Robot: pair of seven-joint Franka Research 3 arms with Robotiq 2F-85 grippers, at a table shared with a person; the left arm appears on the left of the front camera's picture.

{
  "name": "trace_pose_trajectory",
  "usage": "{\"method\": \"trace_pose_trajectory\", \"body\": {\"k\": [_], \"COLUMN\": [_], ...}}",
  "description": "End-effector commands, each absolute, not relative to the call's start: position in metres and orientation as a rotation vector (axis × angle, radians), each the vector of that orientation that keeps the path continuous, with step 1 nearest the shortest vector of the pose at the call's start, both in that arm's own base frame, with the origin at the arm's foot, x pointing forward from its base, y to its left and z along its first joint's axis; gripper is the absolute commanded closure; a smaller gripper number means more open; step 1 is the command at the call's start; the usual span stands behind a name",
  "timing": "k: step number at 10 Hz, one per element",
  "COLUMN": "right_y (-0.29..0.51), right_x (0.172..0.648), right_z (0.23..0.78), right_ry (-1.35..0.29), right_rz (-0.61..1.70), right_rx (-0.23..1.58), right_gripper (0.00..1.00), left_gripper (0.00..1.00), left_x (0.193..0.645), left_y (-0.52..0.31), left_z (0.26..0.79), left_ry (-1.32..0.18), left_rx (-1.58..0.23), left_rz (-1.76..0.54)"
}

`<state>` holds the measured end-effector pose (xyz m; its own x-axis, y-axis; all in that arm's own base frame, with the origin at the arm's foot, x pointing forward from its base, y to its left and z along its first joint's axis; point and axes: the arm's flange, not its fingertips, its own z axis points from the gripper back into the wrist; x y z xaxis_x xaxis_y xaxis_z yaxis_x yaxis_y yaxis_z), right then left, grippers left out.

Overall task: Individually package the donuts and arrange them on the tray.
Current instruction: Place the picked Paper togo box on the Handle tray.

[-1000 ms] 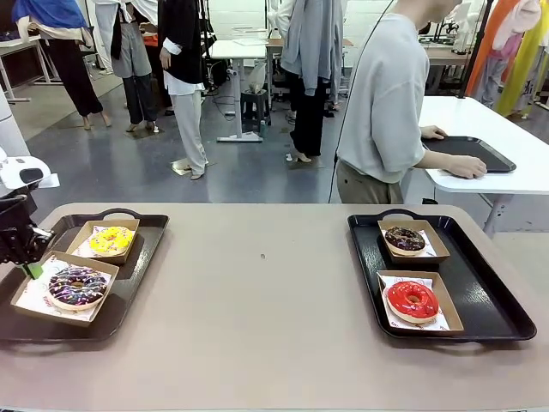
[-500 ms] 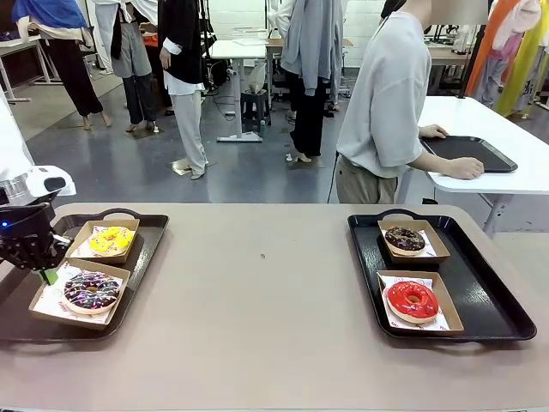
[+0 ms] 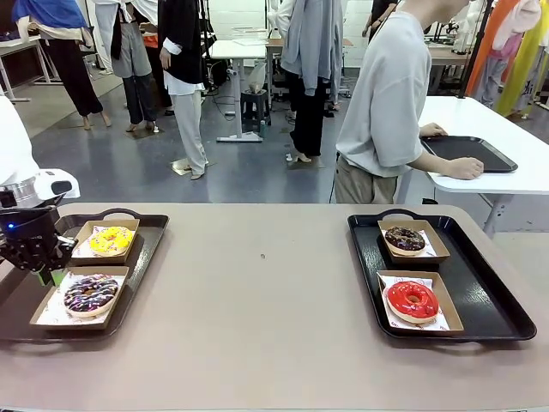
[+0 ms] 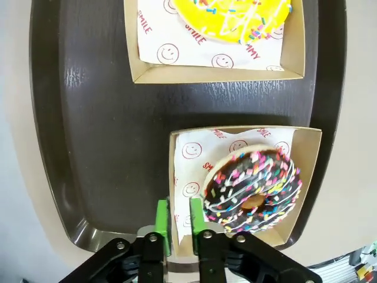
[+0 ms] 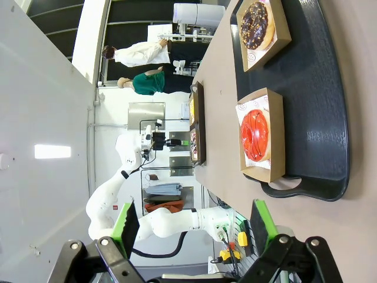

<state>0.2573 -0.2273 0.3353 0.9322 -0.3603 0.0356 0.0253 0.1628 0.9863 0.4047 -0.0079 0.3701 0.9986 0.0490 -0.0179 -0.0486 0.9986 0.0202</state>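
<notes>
The chocolate donut with coloured sprinkles (image 3: 90, 293) (image 4: 253, 191) lies in a brown box at the near end of the left tray (image 3: 146, 249) (image 4: 100, 118). The yellow donut (image 3: 111, 240) (image 4: 235, 17) sits boxed behind it. My left gripper (image 3: 45, 276) (image 4: 179, 219) is at that near box's left wall, its green pads open. On the right tray (image 3: 480, 283) (image 5: 312, 88) the dark chocolate donut (image 3: 405, 239) (image 5: 257, 25) and the red donut (image 3: 413, 299) (image 5: 255, 134) each lie in a box. My right gripper (image 5: 194, 230) is open and empty, well back from that tray.
A wide strip of bare tan tabletop (image 3: 257, 292) lies between the two trays. A person (image 3: 386, 103) stands beyond the far edge, turned to a white side table with both hands at another black tray (image 3: 467, 153).
The sprinkle donut's box has slid right and squared up on the left tray, with my left gripper at its wall moving along. The right tray and its boxes are unchanged.
</notes>
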Motion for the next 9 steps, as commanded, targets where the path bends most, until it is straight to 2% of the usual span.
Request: {"method": "trace_pose_trajectory", "body": {"k": [1,3,4,5,6,7,8,9], "right_y": [-0.228,-0.228,-0.228,-0.228,-0.228,-0.228,-0.228,-0.228], "right_x": [0.257,0.257,0.257,0.257,0.257,0.257,0.257,0.257], "right_z": [0.336,0.336,0.336,0.336,0.336,0.336,0.336,0.336], "right_ry": [-0.292,-0.292,-0.292,-0.292,-0.292,-0.292,-0.292,-0.292], "right_rz": [-0.278,-0.278,-0.278,-0.278,-0.278,-0.278,-0.278,-0.278], "right_rx": [1.390,1.390,1.390,1.390,1.390,1.390,1.390,1.390], "right_gripper": [0.00,0.00,0.00,0.00,0.00,0.00,0.00,0.00], "left_gripper": [0.00,0.00,0.08,0.39,0.00,0.20,0.00,0.00], "left_x": [0.407,0.405,0.404,0.404,0.404,0.403,0.402,0.401], "left_y": [-0.008,-0.006,-0.005,-0.004,-0.004,-0.003,-0.001,0.003], "left_z": [0.373,0.376,0.378,0.379,0.380,0.382,0.385,0.392], "left_ry": [0.000,-0.004,-0.004,0.000,0.002,0.001,0.001,0.014], "left_rx": [0.056,0.050,0.044,0.036,0.029,0.020,0.007,-0.039], "left_rz": [0.065,0.065,0.064,0.065,0.065,0.061,0.058,0.048]}}
